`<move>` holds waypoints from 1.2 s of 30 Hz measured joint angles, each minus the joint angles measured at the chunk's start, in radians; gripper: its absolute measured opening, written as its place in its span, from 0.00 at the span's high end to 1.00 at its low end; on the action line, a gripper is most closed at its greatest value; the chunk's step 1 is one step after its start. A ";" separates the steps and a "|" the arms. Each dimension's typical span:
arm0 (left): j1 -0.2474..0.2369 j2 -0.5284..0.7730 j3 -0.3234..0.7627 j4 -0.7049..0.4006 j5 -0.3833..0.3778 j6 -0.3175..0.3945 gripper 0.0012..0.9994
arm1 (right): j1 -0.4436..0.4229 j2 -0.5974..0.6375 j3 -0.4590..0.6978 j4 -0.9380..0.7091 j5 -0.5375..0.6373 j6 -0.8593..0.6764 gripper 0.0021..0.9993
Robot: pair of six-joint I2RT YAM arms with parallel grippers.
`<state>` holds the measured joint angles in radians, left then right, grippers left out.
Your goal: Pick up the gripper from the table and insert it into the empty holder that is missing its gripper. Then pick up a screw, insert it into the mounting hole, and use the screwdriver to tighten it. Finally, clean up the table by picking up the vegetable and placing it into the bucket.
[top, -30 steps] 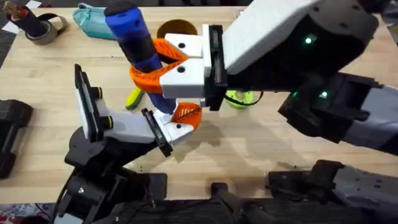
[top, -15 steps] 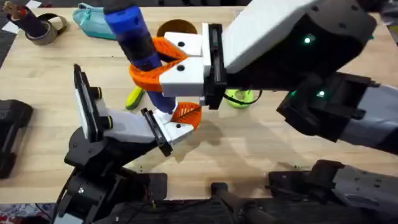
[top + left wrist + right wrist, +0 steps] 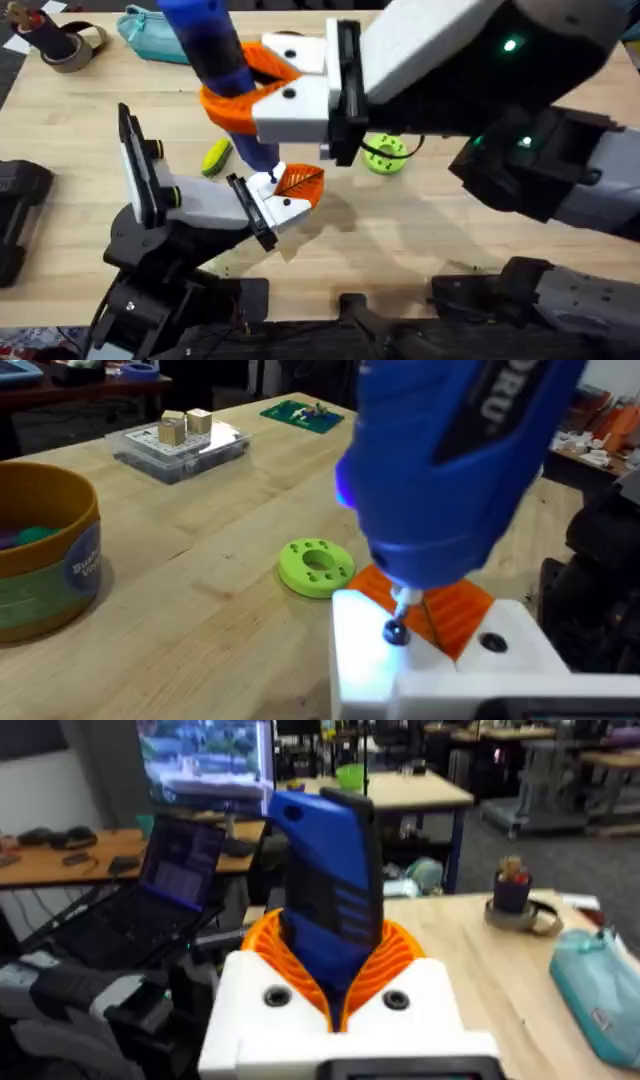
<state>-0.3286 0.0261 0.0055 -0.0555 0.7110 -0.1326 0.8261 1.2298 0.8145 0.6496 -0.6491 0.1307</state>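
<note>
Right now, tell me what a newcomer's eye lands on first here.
The bright-blue screwdriver, clamped in the right gripper and tilted over the table's middle, its tip down at the white holder where the small orange gripper sits. Behind, the yellow-green vegetable lies on the wood, with a green disc to its right.

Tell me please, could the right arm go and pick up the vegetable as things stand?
Probably not yet: the right gripper is shut on the screwdriver, whose tip sits at the holder. The vegetable itself lies uncovered on the table just beside.
</note>
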 joint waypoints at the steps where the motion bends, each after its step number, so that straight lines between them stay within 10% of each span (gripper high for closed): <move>1: 0.000 0.000 0.000 0.000 -0.001 0.000 0.99 | 0.000 0.000 0.007 0.000 0.000 0.000 0.97; 36: 0.000 0.000 0.000 0.000 0.000 0.000 0.99 | 0.000 0.001 0.025 -0.080 -0.003 -0.001 0.97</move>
<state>-0.3286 0.0261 0.0055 -0.0555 0.7105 -0.1326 0.8265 1.2304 0.8391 0.5699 -0.6521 0.1299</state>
